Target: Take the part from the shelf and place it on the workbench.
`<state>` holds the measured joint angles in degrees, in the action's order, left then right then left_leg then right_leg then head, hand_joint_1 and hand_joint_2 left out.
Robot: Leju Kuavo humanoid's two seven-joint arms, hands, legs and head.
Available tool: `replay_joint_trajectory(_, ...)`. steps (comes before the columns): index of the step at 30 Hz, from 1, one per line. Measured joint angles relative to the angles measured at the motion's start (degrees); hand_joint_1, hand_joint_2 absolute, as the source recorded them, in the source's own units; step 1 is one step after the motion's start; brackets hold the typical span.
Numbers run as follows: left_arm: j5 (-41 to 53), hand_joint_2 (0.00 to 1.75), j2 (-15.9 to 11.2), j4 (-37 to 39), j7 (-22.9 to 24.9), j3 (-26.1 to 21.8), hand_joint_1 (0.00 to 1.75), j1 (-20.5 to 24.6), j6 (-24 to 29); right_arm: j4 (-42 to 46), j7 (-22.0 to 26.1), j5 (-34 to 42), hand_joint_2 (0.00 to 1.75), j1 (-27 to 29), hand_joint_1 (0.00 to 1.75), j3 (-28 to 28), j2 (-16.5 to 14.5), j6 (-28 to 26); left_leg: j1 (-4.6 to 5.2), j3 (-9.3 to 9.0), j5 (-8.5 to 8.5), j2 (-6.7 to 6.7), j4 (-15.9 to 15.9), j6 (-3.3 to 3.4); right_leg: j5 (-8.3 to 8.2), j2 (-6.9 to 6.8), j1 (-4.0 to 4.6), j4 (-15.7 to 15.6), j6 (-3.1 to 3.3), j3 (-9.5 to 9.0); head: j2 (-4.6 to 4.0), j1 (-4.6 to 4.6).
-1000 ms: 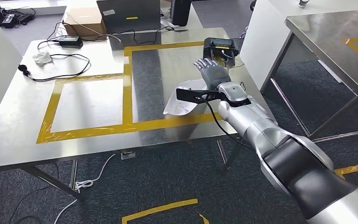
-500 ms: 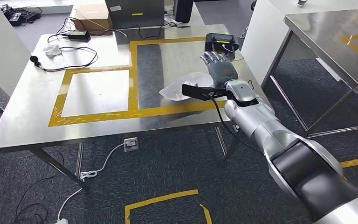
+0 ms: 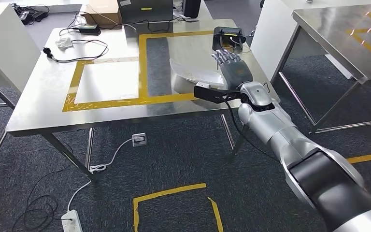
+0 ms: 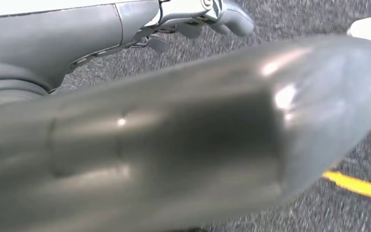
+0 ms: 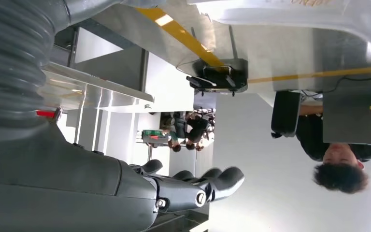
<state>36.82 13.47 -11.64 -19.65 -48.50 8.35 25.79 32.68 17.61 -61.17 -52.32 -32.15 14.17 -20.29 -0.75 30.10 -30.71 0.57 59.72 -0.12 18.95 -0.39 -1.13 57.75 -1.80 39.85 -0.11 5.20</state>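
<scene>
One part: white part (image 3: 194, 73) lies on the bench (image 3: 106, 104), to the left of the right hand.
Right hand: fingers straight, spread, holding nothing.
Left hand (image 4: 207, 19): over carpet; grip unclear.
Wrist view: person (image 5: 338, 159) behind bench.
Room: grey carpet.

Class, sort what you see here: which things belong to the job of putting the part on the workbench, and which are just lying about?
Part of the job:
white part
workbench
right hand

Just lying about:
black device
black power adapter
cardboard box
power strip on the floor
</scene>
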Motion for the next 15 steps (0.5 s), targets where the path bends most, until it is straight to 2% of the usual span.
replay_joint_trajectory(1, -0.1, 0.00, -0.1, 0.0, 0.0, 0.0, 0.00, 0.0, 0.0, 0.1, 0.1, 0.0, 1.75, 0.4, 0.00, 0.1, 0.2, 0.0, 0.03, 0.36, 0.59, -0.11, 0.0, 0.61, 0.37, 0.03, -0.14, 0.1, -0.32, 0.25, 0.00, -0.07)
replay_joint_trajectory(2, -0.2, 0.00, -0.1, 0.0, 0.0, 0.0, 0.00, -0.1, 0.0, 0.2, 0.1, 0.1, 1.75, 0.8, 0.00, 0.2, 0.3, -0.1, -0.02, 0.92, 1.28, -0.23, 0.0, 1.15, 1.86, 0.04, -0.23, 1.0, -0.58, 0.78, 0.00, -0.05)
replay_joint_trajectory(3, -0.2, 0.00, -0.1, 0.0, 0.0, 0.0, 0.00, -0.1, 0.0, 0.2, 0.1, 0.1, 1.75, 1.1, 0.00, 0.3, 0.3, -0.2, -0.07, 1.62, 2.08, -0.32, -0.1, 1.59, 4.46, 0.06, -0.26, 3.2, -0.77, 1.59, 0.00, -0.05)
replay_joint_trajectory(5, -0.2, 0.00, -0.2, -0.1, 0.1, 0.0, 0.00, -0.1, 0.0, 0.2, 0.3, 0.3, 1.75, 1.4, 0.00, 0.4, 0.4, -0.5, 0.08, 3.38, 3.58, -0.38, -0.1, 2.01, 10.49, 0.13, -0.18, 10.4, -0.92, 3.53, 0.00, 0.02)
replay_joint_trajectory(6, -0.2, 0.00, -0.2, -0.1, 0.2, 0.0, 0.00, -0.2, 0.0, 0.2, 0.4, 0.6, 1.75, 1.4, 0.00, 0.6, 0.4, -0.6, 0.19, 4.33, 4.30, -0.40, 0.0, 2.11, 12.25, 0.17, -0.10, 14.2, -0.93, 4.17, 0.00, 0.02)
replay_joint_trajectory(7, -0.3, 0.00, -0.3, -0.1, 0.3, 0.0, 0.00, -0.2, 0.0, 0.2, 0.6, 0.9, 1.75, 1.6, 0.00, 0.7, 0.4, -0.6, 0.28, 5.27, 5.01, -0.43, 0.0, 2.15, 12.61, 0.21, -0.02, 16.7, -0.84, 4.12, 0.00, 0.02)
replay_joint_trajectory(8, -0.4, 0.00, -0.3, -0.1, 0.3, 0.0, 0.00, -0.2, 0.0, 0.2, 0.7, 1.3, 1.75, 1.7, 0.00, 1.0, 0.4, -0.6, 0.36, 6.21, 5.70, -0.43, 0.1, 2.15, 11.78, 0.23, 0.09, 17.4, -0.64, 3.09, 0.00, 0.02)
replay_joint_trajectory(9, -0.6, 0.00, -0.4, -0.1, 0.2, 0.0, 0.00, -0.3, 0.0, 0.2, 0.7, 1.6, 1.31, 1.8, 0.00, 1.2, 0.4, -0.6, 0.42, 7.07, 6.36, -0.42, 0.1, 2.11, 10.38, 0.24, 0.22, 16.0, -0.34, 1.02, 0.00, 0.03)
replay_joint_trajectory(10, -0.7, 0.00, -0.4, -0.1, 0.1, 0.0, 0.00, -0.3, 0.0, 0.2, 0.7, 1.9, 0.87, 1.9, 0.00, 1.5, 0.4, -0.6, 0.47, 7.80, 6.99, -0.39, 0.2, 2.02, 9.32, 0.27, 0.41, 12.8, 0.08, -1.99, 0.00, 0.03)
replay_joint_trajectory(11, -0.8, 0.00, -0.4, -0.1, -0.1, 0.0, 0.00, -0.3, 0.0, 0.2, 0.6, 2.1, 0.44, 1.9, 0.00, 1.8, 0.4, -0.6, 0.56, 8.39, 7.55, -0.35, 0.3, 1.84, 9.40, 0.26, 0.68, 8.5, 0.56, -5.35, 0.00, 0.04)
replay_joint_trajectory(12, -0.8, 0.00, -0.4, -0.1, -0.2, 0.0, 0.00, -0.3, 0.0, 0.3, 0.5, 2.3, 0.00, 1.9, 0.00, 2.2, 0.4, -0.5, 0.59, 8.72, 8.09, -0.32, 0.2, 1.58, 9.94, 0.26, 0.93, 4.9, 0.91, -7.95, 0.00, 0.00)
replay_joint_trajectory(13, -0.8, 0.00, -0.4, -0.1, -0.3, 0.0, 0.00, -0.3, 0.0, 0.3, 0.6, 2.5, 0.00, 1.8, 0.00, 2.5, 0.5, -0.3, 0.54, 8.86, 8.63, -0.31, 0.1, 1.25, 10.70, 0.30, 1.19, 2.2, 1.26, -9.63, 0.00, 0.10)
replay_joint_trajectory(14, -0.8, 0.00, -0.4, 0.0, -0.3, 0.0, 0.00, -0.3, 0.0, 0.3, 0.6, 2.7, 0.00, 1.8, 0.00, 2.8, 0.6, 0.1, 0.47, 8.92, 9.19, -0.30, -0.2, 0.86, 11.11, 0.32, 1.41, 0.8, 1.54, -10.22, 0.00, 0.20)
replay_joint_trajectory(15, -0.8, 0.00, -0.4, 0.0, -0.3, 0.0, 0.00, -0.4, 0.0, 0.3, 0.6, 2.9, 0.00, 1.8, 0.00, 3.0, 0.7, 0.6, 0.43, 8.91, 9.83, -0.29, -0.5, 0.42, 10.60, 0.34, 1.45, 0.4, 1.81, -9.97, 0.00, 0.30)
